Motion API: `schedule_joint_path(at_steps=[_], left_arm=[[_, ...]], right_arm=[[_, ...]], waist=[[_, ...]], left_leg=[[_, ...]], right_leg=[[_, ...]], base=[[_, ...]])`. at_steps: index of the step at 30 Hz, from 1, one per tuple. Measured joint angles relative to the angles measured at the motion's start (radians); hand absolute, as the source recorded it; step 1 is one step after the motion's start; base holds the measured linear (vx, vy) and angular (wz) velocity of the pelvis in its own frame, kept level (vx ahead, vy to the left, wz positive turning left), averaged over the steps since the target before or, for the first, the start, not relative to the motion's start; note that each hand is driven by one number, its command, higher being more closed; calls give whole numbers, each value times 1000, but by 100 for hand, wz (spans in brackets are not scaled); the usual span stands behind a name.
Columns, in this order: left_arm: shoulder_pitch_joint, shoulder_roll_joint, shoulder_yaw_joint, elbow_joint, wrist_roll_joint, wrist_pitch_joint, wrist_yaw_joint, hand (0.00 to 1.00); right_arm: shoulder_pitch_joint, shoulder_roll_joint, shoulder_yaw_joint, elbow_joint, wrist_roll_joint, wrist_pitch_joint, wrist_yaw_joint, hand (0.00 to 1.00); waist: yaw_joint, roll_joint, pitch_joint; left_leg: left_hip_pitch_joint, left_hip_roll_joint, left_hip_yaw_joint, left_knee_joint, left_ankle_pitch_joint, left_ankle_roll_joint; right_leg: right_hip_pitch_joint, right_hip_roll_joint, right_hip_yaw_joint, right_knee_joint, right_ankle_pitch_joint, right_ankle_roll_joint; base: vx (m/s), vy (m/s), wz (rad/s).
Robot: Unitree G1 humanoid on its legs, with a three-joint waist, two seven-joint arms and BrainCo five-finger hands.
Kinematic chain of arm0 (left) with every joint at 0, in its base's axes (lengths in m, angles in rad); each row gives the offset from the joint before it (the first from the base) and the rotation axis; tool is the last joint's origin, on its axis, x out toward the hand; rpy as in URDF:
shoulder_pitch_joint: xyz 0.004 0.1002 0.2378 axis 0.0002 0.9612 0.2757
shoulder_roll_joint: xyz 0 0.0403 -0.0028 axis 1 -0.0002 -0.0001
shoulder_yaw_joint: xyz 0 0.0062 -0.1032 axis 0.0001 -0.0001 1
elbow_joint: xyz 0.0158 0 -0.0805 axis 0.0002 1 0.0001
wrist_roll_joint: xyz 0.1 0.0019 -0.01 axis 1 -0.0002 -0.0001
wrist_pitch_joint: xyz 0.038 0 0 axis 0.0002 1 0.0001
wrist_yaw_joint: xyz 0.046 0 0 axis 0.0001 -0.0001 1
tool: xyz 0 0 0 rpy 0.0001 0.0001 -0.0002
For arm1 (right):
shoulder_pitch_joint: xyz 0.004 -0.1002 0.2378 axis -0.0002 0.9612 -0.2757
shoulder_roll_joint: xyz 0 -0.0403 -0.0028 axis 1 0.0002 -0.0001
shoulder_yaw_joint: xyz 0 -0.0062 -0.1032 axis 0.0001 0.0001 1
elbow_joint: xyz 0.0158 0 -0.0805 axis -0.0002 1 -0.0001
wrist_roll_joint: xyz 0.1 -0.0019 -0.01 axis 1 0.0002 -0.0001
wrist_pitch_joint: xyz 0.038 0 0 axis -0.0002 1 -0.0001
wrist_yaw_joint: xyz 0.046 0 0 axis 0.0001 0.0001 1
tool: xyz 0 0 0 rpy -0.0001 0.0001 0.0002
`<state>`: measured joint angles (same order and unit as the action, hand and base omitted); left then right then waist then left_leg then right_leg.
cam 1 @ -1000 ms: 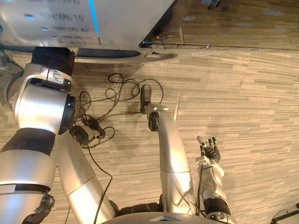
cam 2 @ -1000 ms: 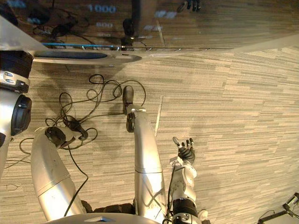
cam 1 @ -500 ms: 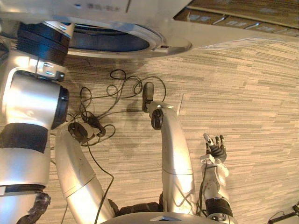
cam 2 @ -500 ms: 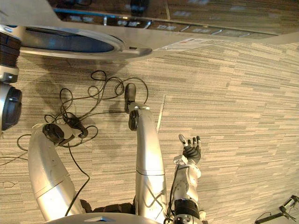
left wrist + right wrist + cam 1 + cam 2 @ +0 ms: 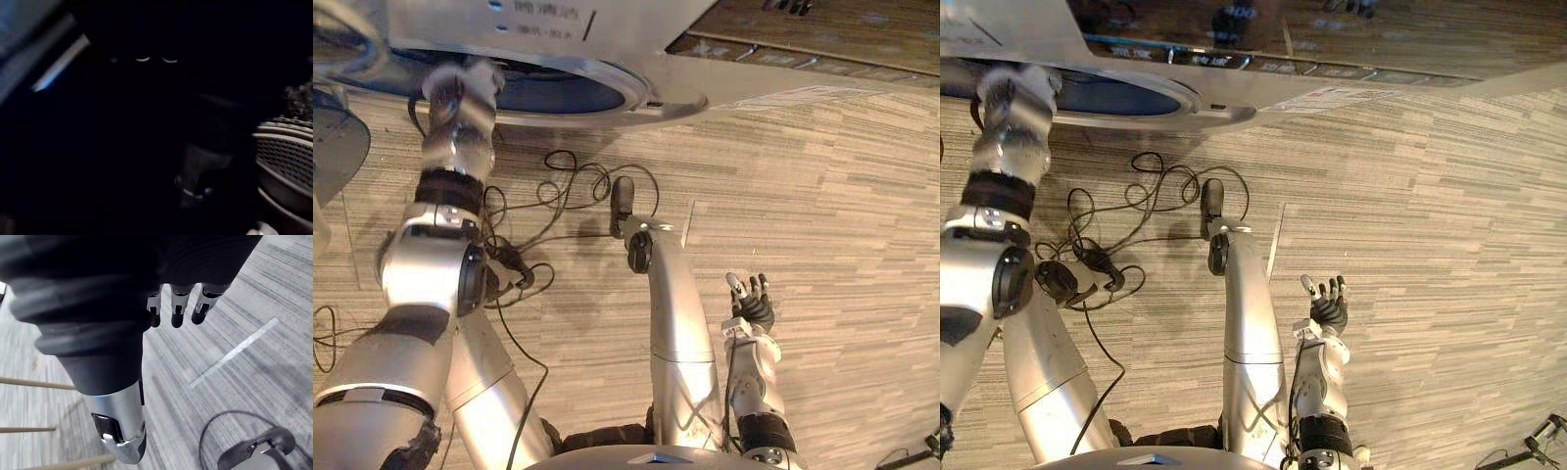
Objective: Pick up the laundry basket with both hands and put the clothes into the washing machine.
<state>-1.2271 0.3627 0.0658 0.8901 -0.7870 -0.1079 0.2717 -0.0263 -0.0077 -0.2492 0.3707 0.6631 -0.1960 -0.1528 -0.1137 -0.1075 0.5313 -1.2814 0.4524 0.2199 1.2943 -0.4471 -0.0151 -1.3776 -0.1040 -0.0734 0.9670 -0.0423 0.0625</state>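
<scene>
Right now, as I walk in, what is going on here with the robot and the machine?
The robot stands facing the washing machine. Its left hand is inside the machine's round opening; I cannot tell whether it holds anything. Its right hand hangs low over the striped floor, with straight fingers, and holds nothing.

Left arm [image 5: 445,166] raised; right hand's [image 5: 753,307] fingers [image 5: 176,313] relaxed
</scene>
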Motion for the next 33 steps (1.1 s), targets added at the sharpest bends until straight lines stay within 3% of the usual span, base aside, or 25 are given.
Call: schedule_joint_path(at_steps=[3, 7, 10, 12, 15, 17, 21, 23, 26, 27, 28, 29, 31, 33], left_arm=[[119, -49, 52, -63, -15, -8, -38, 0], [392, -127, 67, -204, 133, -14, -68, 0], [608, -195, 58, -229, 184, -20, -63, 0], [787, -256, 78, -193, 236, -21, -68, 0], [863, -311, 98, -152, 359, -30, -94, 0], [926, -327, 111, -116, 432, -21, -112, 0], [1074, -373, 187, -75, 436, -16, -145, 0], [1161, -388, 228, -19, 407, -15, -166, 0], [1227, -405, 253, 26, 404, -8, -186, 0], [1236, -411, 256, 29, 406, -6, -189, 0], [1243, -414, 259, 28, 409, -3, -191, 0], [1242, -416, 258, 30, 411, 4, -191, 0], [1255, -426, 257, 57, 428, 6, -193, 0], [1271, -421, 247, 102, 450, 7, -193, 0]], right_arm=[[14, 1, 0, 72, 0, 16, 0, 0], [20, 1, 0, 137, 3, 31, 9, 0], [20, -1, 0, 161, 11, 30, 21, 0], [19, -5, -5, 185, 18, 27, 20, 0], [16, -26, -5, 214, 18, 23, 17, 0], [16, -35, 14, 233, 11, 22, 17, 0], [24, -41, 33, 324, -14, 27, 23, 0], [55, -43, 27, 392, -72, 41, 43, 0], [103, -40, -11, 456, -131, 74, 47, 0], [108, -40, -12, 469, -146, 77, 48, 0], [113, -41, -21, 480, -164, 90, 51, 0], [110, -45, -54, 496, -182, 95, 59, 0], [107, -59, -116, 528, -199, 98, 64, 0], [89, -80, -140, 563, -199, 106, 67, 0]], waist=[[2, 0, 0], [8, 3, 1], [37, 13, 7], [64, 17, 6], [98, 35, 2], [100, 52, -10], [114, 94, -123], [126, 118, -210], [125, 128, -306], [123, 129, -316], [131, 123, -334], [143, 115, -359], [136, 112, -393], [118, 131, -435]], left_leg=[[25, -10, -3, -24, 12, -4], [78, -33, -16, -74, 33, -25], [149, -54, -18, -130, 50, -41], [245, -87, -15, -204, 78, -60], [405, -124, -17, -325, 123, -77], [527, -138, -8, -413, 148, -83], [752, -184, 2, -634, 227, -97], [902, -224, -10, -824, 302, -97], [1025, -270, -77, -1009, 410, -97], [1041, -270, -86, -1022, 419, -96], [1054, -268, -80, -1021, 416, -86], [1058, -256, -40, -900, 375, -51], [1088, -226, -36, -729, 327, -45], [1150, -195, -31, -632, 274, -44]], right_leg=[[28, -13, -9, -8, -5, -6], [77, -30, -29, -11, -28, -20], [139, -47, -45, -16, -55, -30], [218, -69, -56, -26, -83, -40], [377, -88, -89, -88, -93, -46], [497, -89, -109, -150, -92, -48], [710, -97, -154, -284, -84, -47], [863, -112, -216, -383, -84, -46], [1020, -157, -340, -450, -101, -36], [1047, -165, -363, -454, -103, -39], [1076, -180, -386, -464, -105, -43], [1118, -207, -407, -480, -97, -41], [1178, -232, -431, -523, -65, -21], [1204, -246, -441, -558, -22, 8]], base=[[-80, -8, 13], [-55, -39, 22], [-13, -64, 30], [30, -146, 48], [46, -144, 43], [73, -120, 17], [133, -95, 30], [179, -105, 67], [184, -112, 115], [95, -33, 97], [92, 20, 67], [50, 63, 58], [13, 142, 48], [-12, 305, 23]])
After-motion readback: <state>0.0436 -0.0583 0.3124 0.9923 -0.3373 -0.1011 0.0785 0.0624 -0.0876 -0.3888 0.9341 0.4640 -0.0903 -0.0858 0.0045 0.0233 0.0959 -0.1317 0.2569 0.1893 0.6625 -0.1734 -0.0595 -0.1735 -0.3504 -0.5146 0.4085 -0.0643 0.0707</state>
